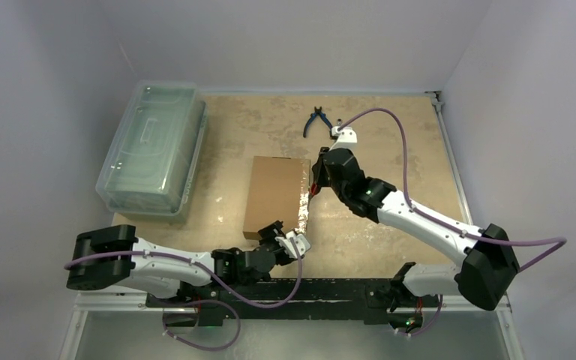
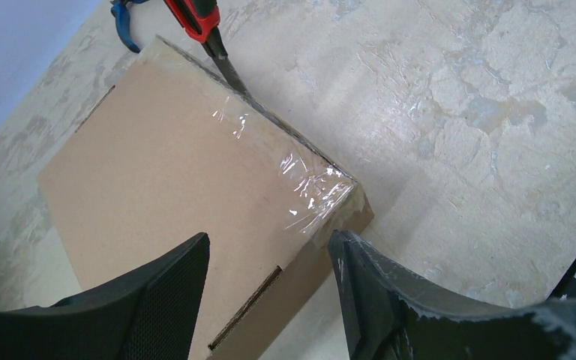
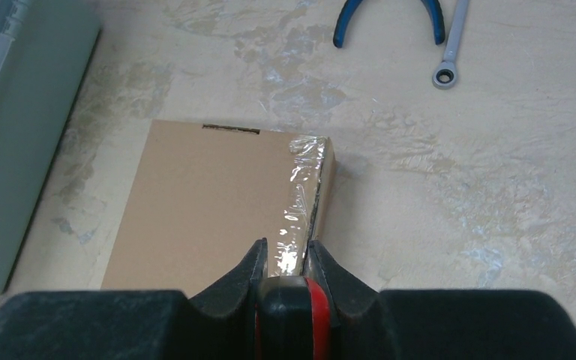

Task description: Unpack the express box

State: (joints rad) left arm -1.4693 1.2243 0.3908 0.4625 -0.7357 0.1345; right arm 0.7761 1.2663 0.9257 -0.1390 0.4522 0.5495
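Note:
The express box [image 1: 274, 191] is a flat brown cardboard mailer lying closed in the middle of the table, with clear tape [image 3: 304, 187] along its right edge. It also shows in the left wrist view [image 2: 172, 187] and the right wrist view [image 3: 210, 195]. My left gripper [image 1: 289, 240] is open, and its fingers straddle the box's near right corner [image 2: 270, 244]. My right gripper [image 1: 316, 184] is shut on a red and black knife [image 3: 296, 315]. The knife's blade [image 2: 229, 67] lies along the taped right edge about halfway down the box.
A large clear lidded plastic bin [image 1: 154, 146] stands at the left, close to the box. Blue-handled pliers [image 1: 316, 120] lie at the back of the table. In the right wrist view a small wrench [image 3: 450, 45] lies beside them.

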